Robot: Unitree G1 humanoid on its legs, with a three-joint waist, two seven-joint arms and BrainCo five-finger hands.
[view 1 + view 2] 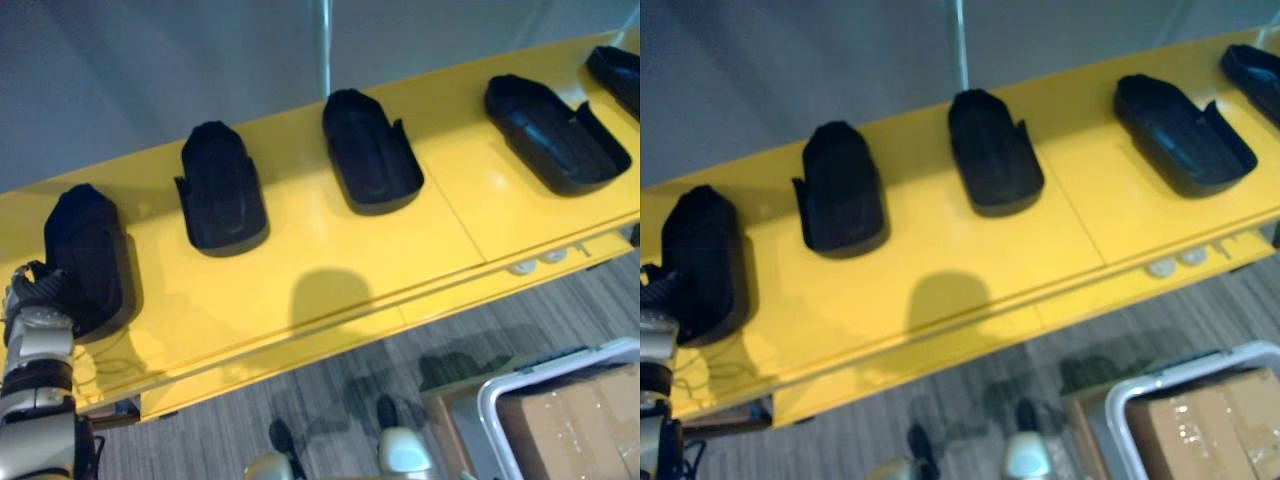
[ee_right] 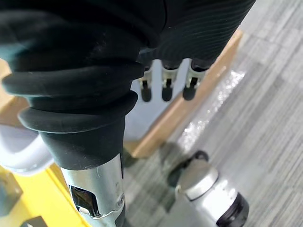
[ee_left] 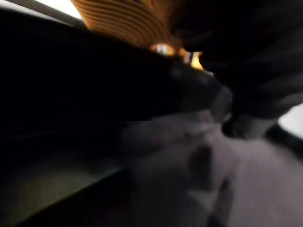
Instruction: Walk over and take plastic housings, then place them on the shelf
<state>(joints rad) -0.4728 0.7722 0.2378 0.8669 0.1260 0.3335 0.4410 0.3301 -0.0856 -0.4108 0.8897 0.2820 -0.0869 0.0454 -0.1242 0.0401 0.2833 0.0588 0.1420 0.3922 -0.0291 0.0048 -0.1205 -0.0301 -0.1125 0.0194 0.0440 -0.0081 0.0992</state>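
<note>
Here, left hand (image 1: 40, 292) at a matte black rounded housing (image 1: 85, 250) on glossy yellow shelf (image 1: 300, 225), grip unclear; right hand (image 2: 165, 87) slack-fingered.

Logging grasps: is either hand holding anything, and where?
Right hand holds nothing; left hand is at the leftmost housing's near end, grip cannot be told.

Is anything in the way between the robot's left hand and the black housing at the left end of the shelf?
Nothing visible does: the left hand is right at the leftmost housing, which already rests on the yellow shelf.
</note>
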